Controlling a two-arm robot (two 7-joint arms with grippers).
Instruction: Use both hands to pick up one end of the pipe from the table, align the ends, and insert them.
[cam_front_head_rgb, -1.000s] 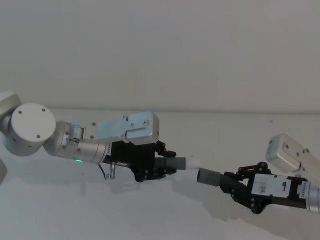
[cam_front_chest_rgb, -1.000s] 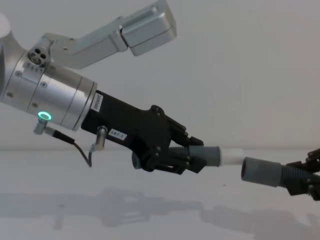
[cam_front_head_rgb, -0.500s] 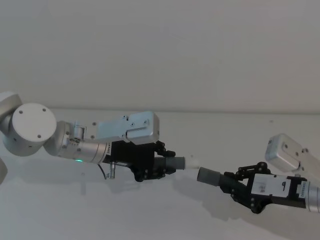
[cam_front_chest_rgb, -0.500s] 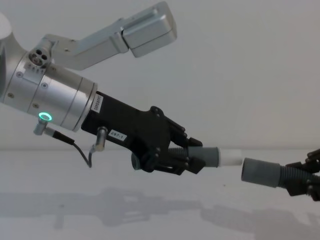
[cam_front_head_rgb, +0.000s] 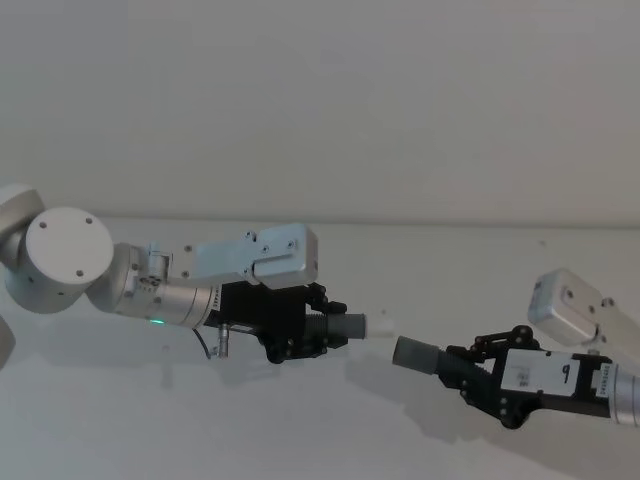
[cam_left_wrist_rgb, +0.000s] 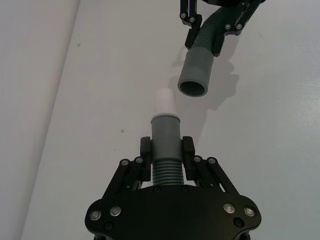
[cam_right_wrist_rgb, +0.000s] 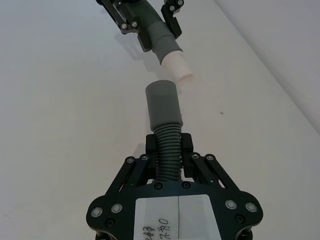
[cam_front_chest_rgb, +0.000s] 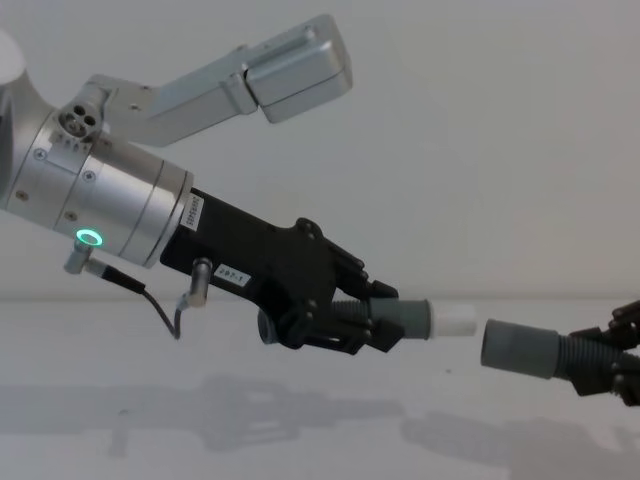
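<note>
Above the table (cam_front_head_rgb: 300, 420), left gripper (cam_front_head_rgb: 322, 331) clamps white-tipped piece (cam_front_head_rgb: 352, 326); right gripper (cam_front_head_rgb: 462, 367) clamps open-mouthed piece (cam_front_head_rgb: 415, 353).

1. White label on the back of the right gripper (cam_right_wrist_rgb: 170, 148), right wrist view: handwritten digits run sideways along its lower edge, roughly "287" and "210"; the reading is uncertain.
2. Small white label on the body of the left gripper (cam_front_chest_rgb: 372, 322), chest view: short printed number, roughly "297-1" or "287-1".
3. White sticker beside the silver wrist (cam_front_chest_rgb: 105, 205), chest view: printed line, illegible.
</note>
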